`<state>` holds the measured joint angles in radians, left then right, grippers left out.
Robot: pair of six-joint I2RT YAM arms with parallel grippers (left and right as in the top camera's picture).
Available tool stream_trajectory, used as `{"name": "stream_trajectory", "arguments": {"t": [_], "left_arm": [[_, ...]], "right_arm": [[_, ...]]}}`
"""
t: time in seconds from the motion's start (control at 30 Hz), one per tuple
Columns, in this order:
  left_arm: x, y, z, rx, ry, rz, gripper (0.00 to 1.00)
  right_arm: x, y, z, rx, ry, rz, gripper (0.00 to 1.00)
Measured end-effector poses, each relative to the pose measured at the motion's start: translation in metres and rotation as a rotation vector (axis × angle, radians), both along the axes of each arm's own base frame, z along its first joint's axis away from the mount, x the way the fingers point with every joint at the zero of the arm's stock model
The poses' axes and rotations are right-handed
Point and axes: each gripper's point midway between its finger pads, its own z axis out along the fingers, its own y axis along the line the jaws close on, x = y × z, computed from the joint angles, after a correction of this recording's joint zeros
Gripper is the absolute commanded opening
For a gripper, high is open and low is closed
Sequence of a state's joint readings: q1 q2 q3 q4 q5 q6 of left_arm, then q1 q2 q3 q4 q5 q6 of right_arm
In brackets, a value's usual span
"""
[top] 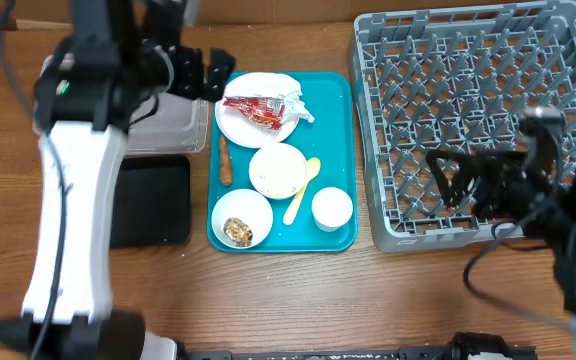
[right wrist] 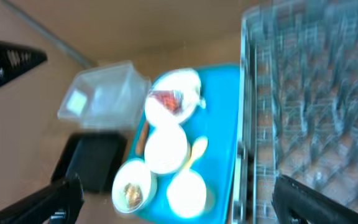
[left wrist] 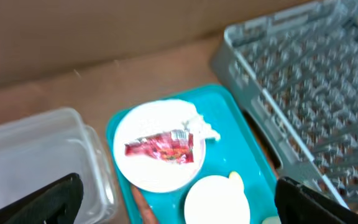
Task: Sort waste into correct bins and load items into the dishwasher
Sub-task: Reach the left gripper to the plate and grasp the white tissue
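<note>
Watching overhead | left gripper spread wide, gripping nothing, at 10 o'clock of the plate | right gripper wide open too, empty, over the dish rack | I see the red wrapper on the plate, at 11 o'clock on the teal tray | clear tub and black tray at the teal tray's 9 o'clock, dish rack at its 3 o'clock

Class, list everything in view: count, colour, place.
table: 1, brown, underneath
rack: 1, grey, right
teal tray: 1, centre
plate: 1, white, tray's far end
wrapper: 1, red, on plate
bowls: 2, white, on tray
lump: 1, brown, near-left bowl
cup: 1, white, tray's near-right
spoon: 1, yellow, beside cup
stick: 1, brown, tray's left
tub: 1, clear, far left
black tray: 1, near left
left gripper: 1, black, open, by tub
right gripper: 1, black, open, over rack
</note>
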<state>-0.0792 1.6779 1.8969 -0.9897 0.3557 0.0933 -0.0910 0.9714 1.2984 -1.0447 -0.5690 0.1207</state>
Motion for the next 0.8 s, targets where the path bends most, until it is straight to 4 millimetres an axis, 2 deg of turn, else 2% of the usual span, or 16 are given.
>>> {"name": "stream_trajectory", "arguments": {"t": [0.13, 0.27, 0.43, 0.6, 0.73, 0.8], "left_arm": [[0.01, 0.0, -0.06, 0.034, 0.181, -0.002, 1.0], [0.019, 0.002, -0.089, 0.059, 0.242, -0.001, 1.0], [0.028, -0.015, -0.086, 0.11, 0.169, -0.06, 1.0], [0.032, -0.051, -0.077, 0.198, 0.087, -0.113, 1.0], [0.047, -0.077, -0.058, 0.247, 0.0, -0.145, 1.0], [0.061, -0.084, -0.059, 0.267, -0.02, -0.151, 1.0]], "right_arm": [[0.014, -0.001, -0.023, -0.012, 0.113, 0.02, 1.0], [0.023, -0.002, -0.047, -0.01, 0.217, 0.03, 1.0], [0.032, -0.003, -0.075, -0.002, 0.339, 0.036, 1.0], [0.034, -0.003, -0.103, 0.01, 0.469, 0.041, 1.0], [0.034, -0.002, -0.112, 0.023, 0.518, 0.051, 1.0], [0.031, 0.002, -0.111, 0.041, 0.521, 0.072, 1.0]]}}
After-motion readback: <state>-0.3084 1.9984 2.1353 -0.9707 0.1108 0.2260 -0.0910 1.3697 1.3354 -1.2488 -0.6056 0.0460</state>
